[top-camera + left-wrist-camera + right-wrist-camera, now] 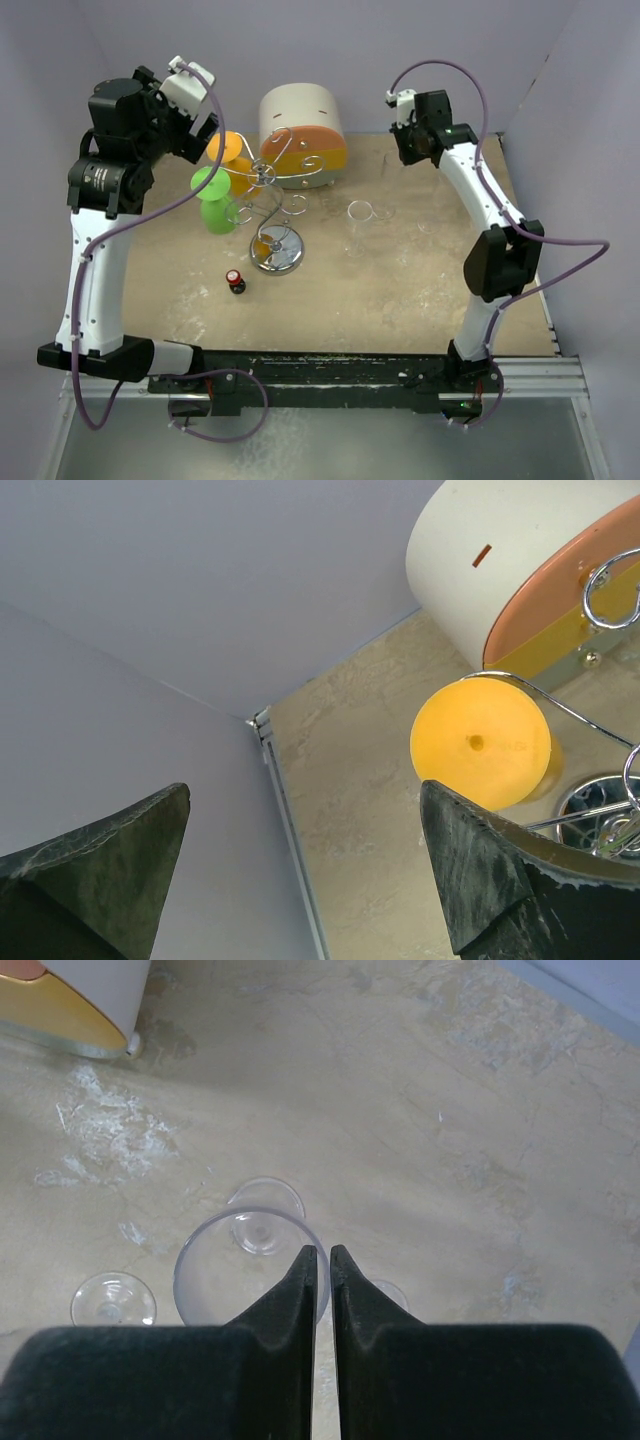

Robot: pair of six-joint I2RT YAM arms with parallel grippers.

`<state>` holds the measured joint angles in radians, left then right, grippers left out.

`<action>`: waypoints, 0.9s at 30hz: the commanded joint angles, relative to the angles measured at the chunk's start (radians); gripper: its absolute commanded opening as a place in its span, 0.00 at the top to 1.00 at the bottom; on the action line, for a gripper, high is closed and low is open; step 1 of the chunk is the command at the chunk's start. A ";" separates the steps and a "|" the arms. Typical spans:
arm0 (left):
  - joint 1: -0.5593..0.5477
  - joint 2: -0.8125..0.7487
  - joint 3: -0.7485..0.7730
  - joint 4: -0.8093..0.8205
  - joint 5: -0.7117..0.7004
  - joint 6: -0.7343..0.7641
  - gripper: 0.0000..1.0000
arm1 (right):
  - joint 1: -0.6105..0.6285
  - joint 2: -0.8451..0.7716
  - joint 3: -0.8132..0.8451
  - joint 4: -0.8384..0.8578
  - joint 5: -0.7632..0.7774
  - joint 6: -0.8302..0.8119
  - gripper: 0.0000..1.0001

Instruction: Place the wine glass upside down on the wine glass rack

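Observation:
A clear wine glass [362,211] stands upright on the tan table right of the silver wire rack [272,190]; in the right wrist view its rim [250,1265] shows below my fingers. My right gripper [322,1250] is shut with only a thin slit, empty, well above the glass, and it is high at the back right in the top view [408,148]. An orange glass [228,150] and a green glass [212,195] hang upside down at the rack's left. My left gripper [305,790] is open and empty, raised beside the orange glass's foot [480,742].
A white-and-orange drum [303,125] lies behind the rack. A small red-capped bottle [235,281] stands in front of the rack's round base [278,250]. Other small clear round pieces [113,1300] lie near the clear glass. Purple walls close in the back and sides.

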<state>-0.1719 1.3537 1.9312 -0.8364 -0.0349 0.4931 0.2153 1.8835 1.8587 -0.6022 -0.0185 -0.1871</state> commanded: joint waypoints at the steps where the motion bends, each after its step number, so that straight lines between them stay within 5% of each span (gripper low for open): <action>1: -0.005 -0.027 -0.019 0.062 -0.006 0.005 0.01 | -0.005 0.011 0.060 -0.015 -0.016 -0.005 0.91; 15: -0.005 -0.032 -0.023 0.067 0.011 0.008 0.01 | -0.008 0.032 0.082 -0.070 -0.023 -0.010 0.88; 27: -0.005 -0.020 -0.019 0.072 0.021 -0.037 0.01 | -0.012 -0.060 0.108 -0.061 -0.023 0.005 1.00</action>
<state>-0.1719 1.3457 1.9053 -0.8219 -0.0299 0.4889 0.2096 1.9099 1.9144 -0.6731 -0.0425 -0.1867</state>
